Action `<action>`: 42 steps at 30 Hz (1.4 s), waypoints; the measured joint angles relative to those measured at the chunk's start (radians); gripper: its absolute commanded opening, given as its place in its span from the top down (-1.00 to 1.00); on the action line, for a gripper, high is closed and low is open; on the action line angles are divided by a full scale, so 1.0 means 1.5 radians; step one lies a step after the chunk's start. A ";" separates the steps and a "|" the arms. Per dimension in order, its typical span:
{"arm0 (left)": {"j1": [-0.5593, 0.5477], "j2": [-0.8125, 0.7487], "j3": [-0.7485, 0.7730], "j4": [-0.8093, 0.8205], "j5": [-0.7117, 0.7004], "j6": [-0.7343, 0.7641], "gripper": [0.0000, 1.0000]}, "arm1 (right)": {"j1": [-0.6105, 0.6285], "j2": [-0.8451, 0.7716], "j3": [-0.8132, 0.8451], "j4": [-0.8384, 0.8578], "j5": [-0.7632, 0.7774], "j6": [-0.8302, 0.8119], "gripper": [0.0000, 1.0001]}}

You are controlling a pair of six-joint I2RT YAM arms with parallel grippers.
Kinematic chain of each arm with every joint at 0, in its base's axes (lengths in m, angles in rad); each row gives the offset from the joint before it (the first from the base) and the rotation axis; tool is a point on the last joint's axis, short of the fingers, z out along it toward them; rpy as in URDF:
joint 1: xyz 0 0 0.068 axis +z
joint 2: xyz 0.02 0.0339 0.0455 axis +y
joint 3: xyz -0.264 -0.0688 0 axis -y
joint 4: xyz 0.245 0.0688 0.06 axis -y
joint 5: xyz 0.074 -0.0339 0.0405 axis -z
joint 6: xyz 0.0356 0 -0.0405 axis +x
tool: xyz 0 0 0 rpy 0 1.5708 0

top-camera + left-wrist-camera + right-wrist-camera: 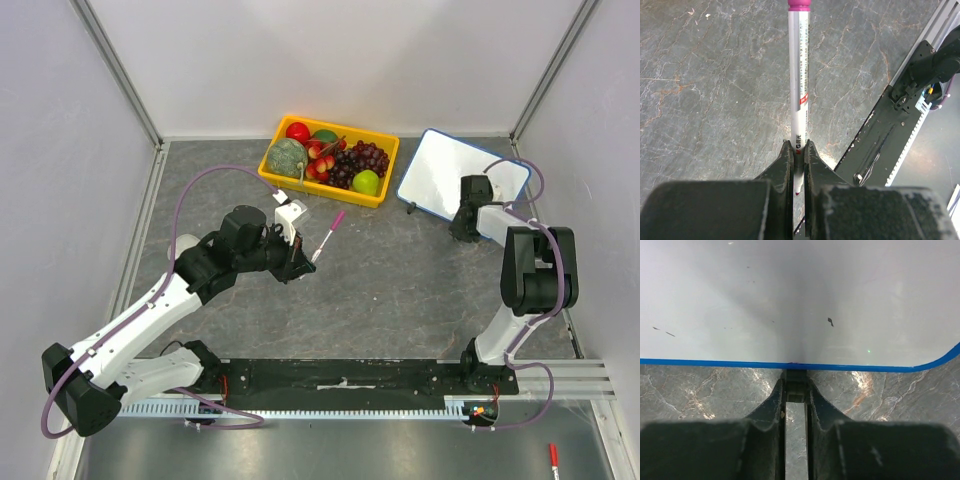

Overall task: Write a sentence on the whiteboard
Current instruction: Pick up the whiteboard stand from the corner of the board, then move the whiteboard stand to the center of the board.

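Finds the whiteboard [440, 175] at the far right of the grey table [400, 290], just beside the yellow fruit basket [320, 190] and skewed at an angle to it; shows its face white with a few dark specks, and a thin blue rim [715, 361] along the near edge; catches the right gripper [795, 385] at that near edge, jaws drawn in tight on a small black piece [795, 390] just under the rim, so grasping the whiteboard there; places the left gripper [798, 147] well apart, over bare table left of centre, jaws clenched on a marker [799, 75]; reads the marker as white-barrelled with a magenta end, that end pointing away from the wrist and toward the basket; cannot tell whether the magenta end is a cap.
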 measured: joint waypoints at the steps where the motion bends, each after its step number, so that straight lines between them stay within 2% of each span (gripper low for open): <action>1: 0.000 0.000 0.000 0.000 0.000 0.000 0.96 | 0.000 0.000 -0.001 0.001 0.001 -0.004 0.93; 6: 0.000 0.000 0.000 0.000 0.000 0.000 0.96 | 0.001 -0.013 -0.023 0.022 0.001 -0.013 1.00; 15: 0.000 -0.002 0.000 0.000 0.008 0.000 0.96 | -0.025 -0.081 -0.105 0.048 -0.025 -0.031 1.00; 29: 0.000 -0.021 0.000 0.000 0.017 0.000 0.96 | -0.041 -0.212 -0.211 -0.016 -0.105 -0.055 1.00; 34: 0.000 -0.020 0.000 0.000 0.017 0.000 0.96 | -0.008 -0.246 -0.237 -0.037 -0.114 -0.053 1.00; 42: 0.000 -0.008 0.000 0.000 0.017 -0.001 0.96 | 0.117 -0.270 -0.257 -0.039 -0.108 -0.021 1.00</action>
